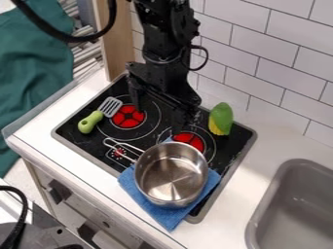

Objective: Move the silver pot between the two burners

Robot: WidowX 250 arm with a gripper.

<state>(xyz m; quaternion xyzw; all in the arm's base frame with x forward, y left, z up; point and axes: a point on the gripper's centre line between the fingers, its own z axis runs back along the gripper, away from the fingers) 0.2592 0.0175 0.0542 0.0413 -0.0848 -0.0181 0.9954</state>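
The black gripper (160, 108) hangs over the back of the stove, open, with one finger above the left burner's rear edge and the other toward the right burner. In front of it, the silver pot (170, 174) stands upright and empty on a folded blue cloth (155, 212) at the stove's front right. The pot covers the front part of the right burner (189, 140), and its wire handle points to the upper left, over the control knob. Red shows at the left burner (128, 117).
A green-handled spatula (98, 115) lies on the stove's left side, its slotted head at the left burner. A green and yellow brush (221, 118) stands behind the right burner. The tiled wall (276, 78) rises behind, and a grey sink (296, 204) is at the right.
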